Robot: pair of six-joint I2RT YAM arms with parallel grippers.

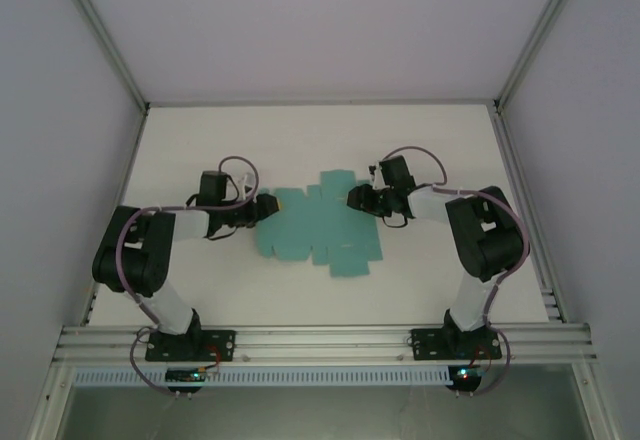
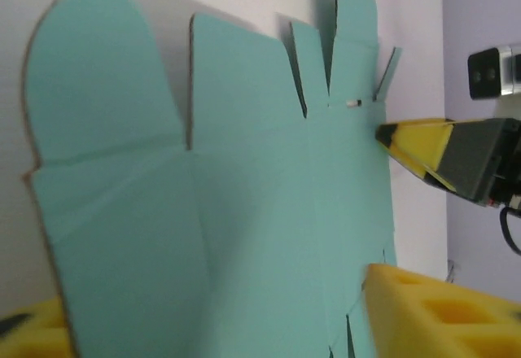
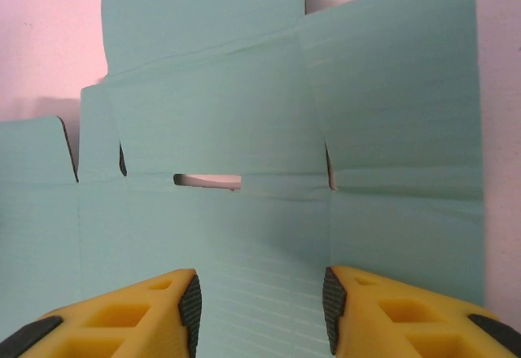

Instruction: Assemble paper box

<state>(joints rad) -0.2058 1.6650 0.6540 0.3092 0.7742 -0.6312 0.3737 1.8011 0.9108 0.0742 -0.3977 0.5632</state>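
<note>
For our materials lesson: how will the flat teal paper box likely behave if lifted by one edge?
The paper box looks thin: probably light and droopy. Its creases suggest flaps bend first. Lying flat, it may slide when pushed.

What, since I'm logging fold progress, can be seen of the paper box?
The paper box is an unfolded teal-green paperboard cut-out lying flat on the white table: creased panels, one rounded flap, narrow cuts, a small slot. The open left hand sits at its left edge, the open right hand at its upper right; contact is unclear.
</note>
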